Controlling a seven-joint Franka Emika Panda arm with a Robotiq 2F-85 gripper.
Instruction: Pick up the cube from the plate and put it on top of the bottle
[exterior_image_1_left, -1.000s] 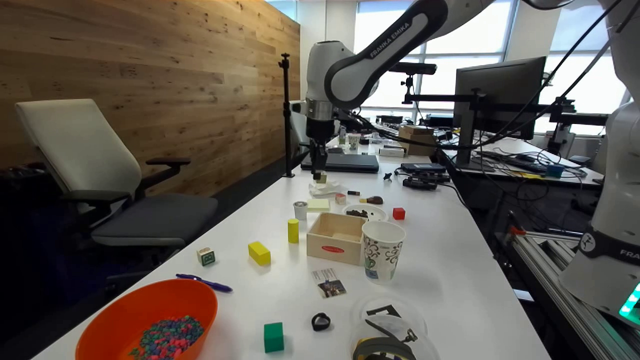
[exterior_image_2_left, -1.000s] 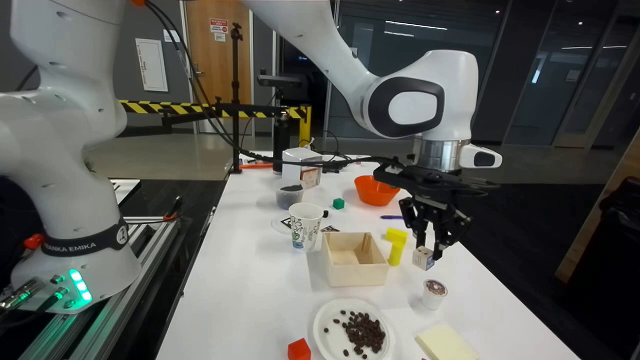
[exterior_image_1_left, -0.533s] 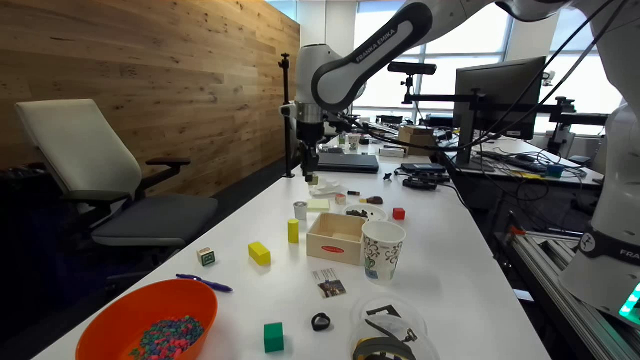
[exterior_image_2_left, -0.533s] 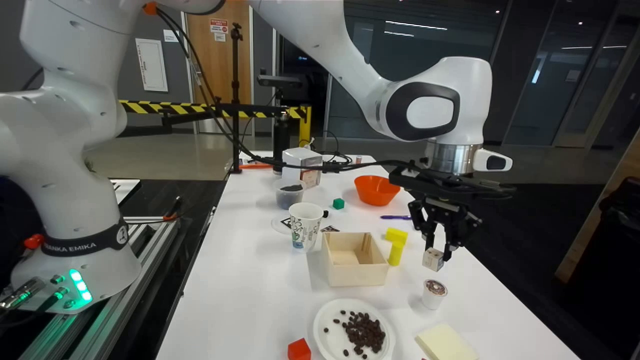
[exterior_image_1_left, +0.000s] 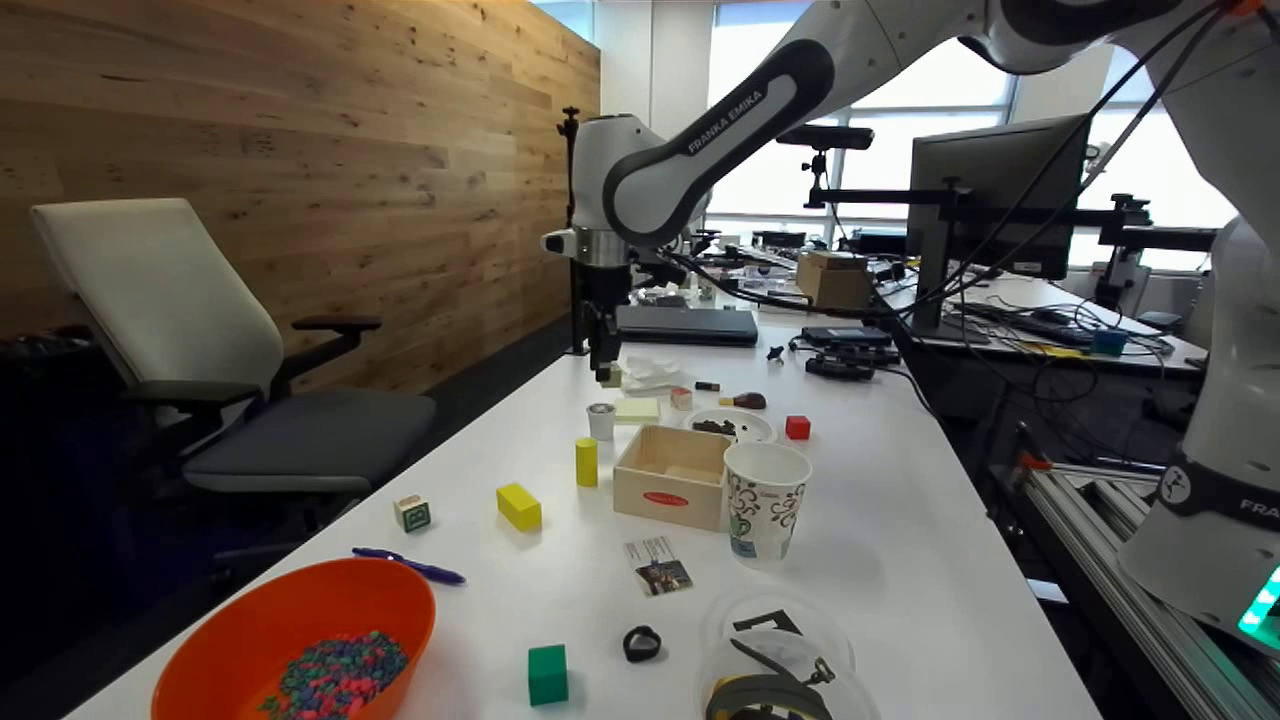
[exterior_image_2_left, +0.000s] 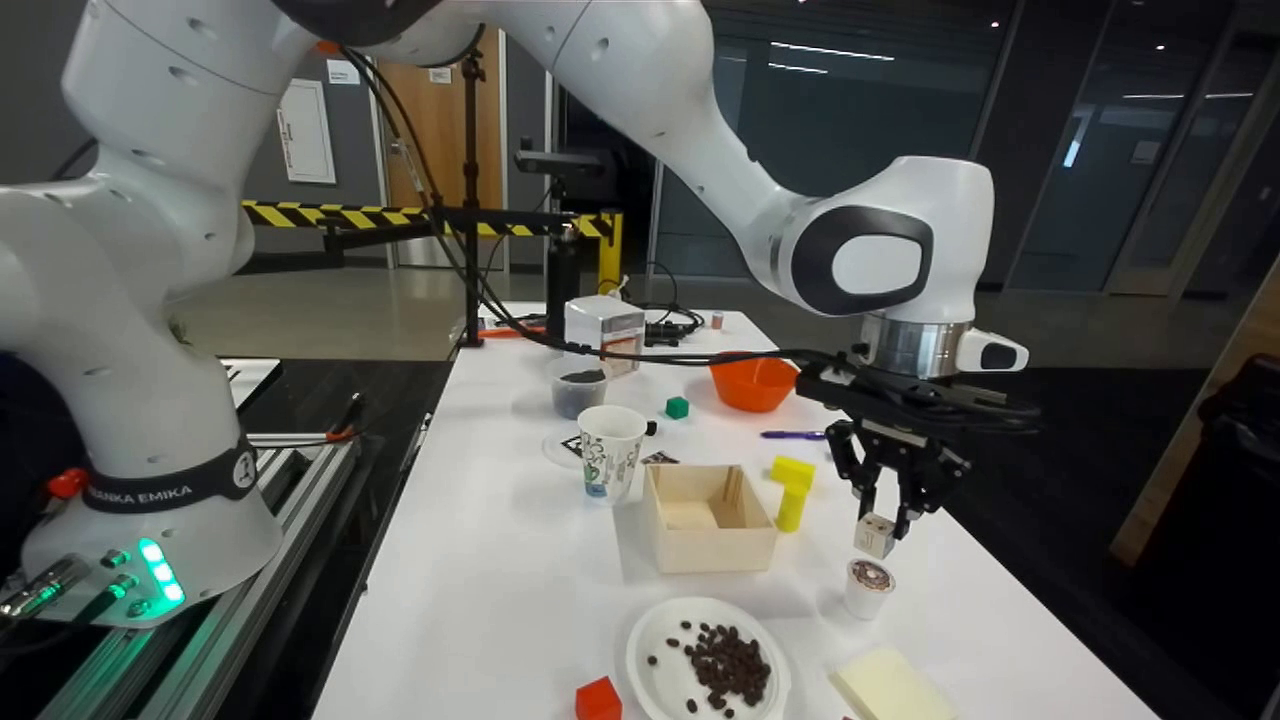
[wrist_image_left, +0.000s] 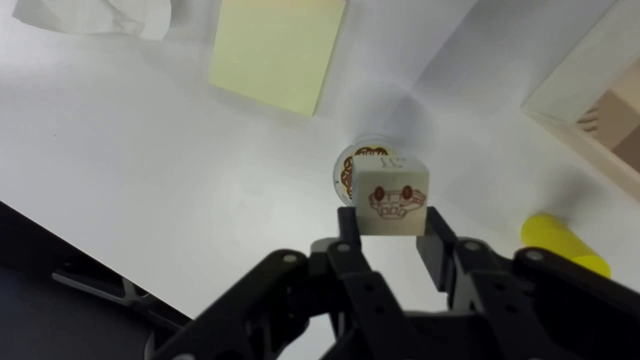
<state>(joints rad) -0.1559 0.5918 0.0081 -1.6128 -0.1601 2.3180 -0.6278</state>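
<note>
My gripper (exterior_image_2_left: 884, 528) is shut on a whitish wooden cube (exterior_image_2_left: 875, 536) with printed faces. The wrist view shows the cube (wrist_image_left: 392, 202) between both fingertips (wrist_image_left: 391, 222). The bottle is a short whitish pod with a brown-printed lid, upright on the table in both exterior views (exterior_image_1_left: 601, 422) (exterior_image_2_left: 867, 590). The cube hangs above the bottle; a gap shows in an exterior view (exterior_image_1_left: 611, 378). In the wrist view the cube hides the right part of the bottle's lid (wrist_image_left: 346, 175). The white plate (exterior_image_2_left: 650, 690) holds dark beans and no cube.
A wooden box (exterior_image_2_left: 715, 550), a patterned paper cup (exterior_image_2_left: 612, 455) and a yellow cylinder (exterior_image_2_left: 790, 508) stand nearby. A yellow note pad (exterior_image_2_left: 893, 688) lies close to the bottle. A red cube (exterior_image_2_left: 598, 700) is beside the plate. The table edge runs beyond the bottle.
My gripper has carried the cube down and over towards the bottle: leftward and down in an exterior view, rightward and down in another. The bottle and other objects have not moved.
</note>
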